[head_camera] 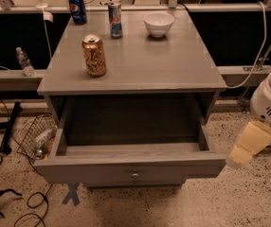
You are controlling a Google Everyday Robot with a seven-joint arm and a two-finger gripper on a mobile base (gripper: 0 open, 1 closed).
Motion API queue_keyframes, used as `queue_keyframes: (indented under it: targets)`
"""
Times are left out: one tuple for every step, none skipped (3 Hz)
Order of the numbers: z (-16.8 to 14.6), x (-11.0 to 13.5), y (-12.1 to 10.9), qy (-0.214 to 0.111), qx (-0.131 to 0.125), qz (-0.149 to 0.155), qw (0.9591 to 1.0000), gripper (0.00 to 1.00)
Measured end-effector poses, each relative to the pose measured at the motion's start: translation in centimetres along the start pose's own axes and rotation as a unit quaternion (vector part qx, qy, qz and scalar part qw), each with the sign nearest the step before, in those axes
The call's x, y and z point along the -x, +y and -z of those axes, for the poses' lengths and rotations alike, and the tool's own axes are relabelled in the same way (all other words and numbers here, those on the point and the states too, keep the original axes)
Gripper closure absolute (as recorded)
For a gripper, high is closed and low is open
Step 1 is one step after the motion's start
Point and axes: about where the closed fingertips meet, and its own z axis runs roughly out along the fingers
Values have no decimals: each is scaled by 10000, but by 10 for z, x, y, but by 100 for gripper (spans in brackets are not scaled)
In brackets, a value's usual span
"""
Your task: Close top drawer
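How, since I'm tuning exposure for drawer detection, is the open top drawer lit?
In the camera view, the inside of the top drawer is dim, shadowed by the cabinet top, whose surface carries a soft sheen; the white bowl stands out bright; the tool, pale and well lit, hangs beside the drawer's front corner.

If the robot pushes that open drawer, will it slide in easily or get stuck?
The top drawer looks empty, so it is probably light and should slide readily. It is wide, though, and the gripper hangs by its right front corner; a push there might skew it, so near the knob seems safer.
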Motion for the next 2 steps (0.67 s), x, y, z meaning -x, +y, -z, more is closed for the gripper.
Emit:
queue_keyframes:
  targets:
    - [0, 0, 0, 0, -1, 0, 10000, 0]
    - [-18, 0, 0, 163, 60, -192, 9997, 0]
